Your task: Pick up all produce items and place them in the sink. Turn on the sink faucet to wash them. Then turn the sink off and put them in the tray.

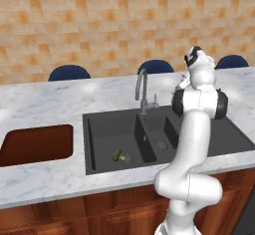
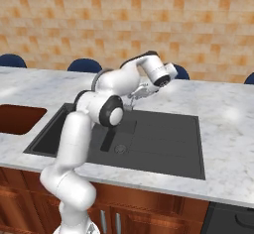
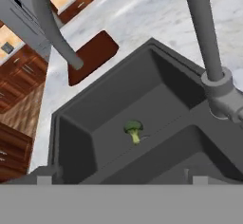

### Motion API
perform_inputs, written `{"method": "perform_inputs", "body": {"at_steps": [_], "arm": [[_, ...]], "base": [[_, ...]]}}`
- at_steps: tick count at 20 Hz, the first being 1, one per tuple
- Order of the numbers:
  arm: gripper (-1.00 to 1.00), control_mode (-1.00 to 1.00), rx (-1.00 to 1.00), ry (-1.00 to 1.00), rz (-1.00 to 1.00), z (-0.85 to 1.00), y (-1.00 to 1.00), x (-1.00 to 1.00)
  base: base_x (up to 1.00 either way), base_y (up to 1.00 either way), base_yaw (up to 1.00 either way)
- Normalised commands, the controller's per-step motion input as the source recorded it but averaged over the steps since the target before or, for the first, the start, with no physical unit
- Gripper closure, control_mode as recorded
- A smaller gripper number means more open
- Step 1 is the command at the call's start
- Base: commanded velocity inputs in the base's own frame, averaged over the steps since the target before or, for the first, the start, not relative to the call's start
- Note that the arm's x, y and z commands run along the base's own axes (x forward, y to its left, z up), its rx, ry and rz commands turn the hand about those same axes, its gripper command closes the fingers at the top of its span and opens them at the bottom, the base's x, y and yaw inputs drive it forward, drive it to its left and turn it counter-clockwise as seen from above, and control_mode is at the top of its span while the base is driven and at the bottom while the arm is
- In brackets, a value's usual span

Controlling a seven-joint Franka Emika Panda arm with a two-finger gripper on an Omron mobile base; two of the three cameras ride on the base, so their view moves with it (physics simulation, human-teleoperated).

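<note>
Broccoli floret (image 1: 118, 155): small, lumpy dark-green head on a paler yellowish-green stalk. It lies on the floor of the wide basin of the sink (image 1: 99, 122), just beside the round drain and near the divider wall. In the hand view the head points away from the divider and the stalk toward it.

Sink: dark charcoal, rectangular, two basins, the wide one nearer the tray.

Sink faucet (image 1: 142, 88): slim grey gooseneck on the sink's back rim, above the divider, spout mouth over the wide basin. A small lever stands just beside its base.

Tray (image 1: 35, 143): reddish-brown, shallow, rounded corners, on the marble counter (image 1: 60, 97) apart from the sink's wide-basin side; cut off at the frame edge in the left base view.

Gripper (image 2: 141, 92): jaws spread wide, nothing between them; it hangs beside the faucet base, above the sink's back rim. Fingers small and hard to make out; in the left base view the arm hides most of the hand, and in the right base view it hides the wide basin.
</note>
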Motion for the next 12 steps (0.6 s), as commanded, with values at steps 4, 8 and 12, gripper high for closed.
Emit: {"method": "perform_inputs", "body": {"at_steps": [4, 8, 12], "arm": [[-1.0, -1.0, 0.0, -0.05, -0.05, 0.12, 0.3, -0.85], [-1.0, -1.0, -0.01, -0.04, -0.05, 0.16, 0.35, -0.79], [-1.0, -1.0, -0.02, -0.02, -0.06, 0.21, 0.35, -0.76]], "base": [[0.0, 0.0, 0.0], [0.0, 0.0, 0.0], [0.0, 0.0, 0.0]]}}
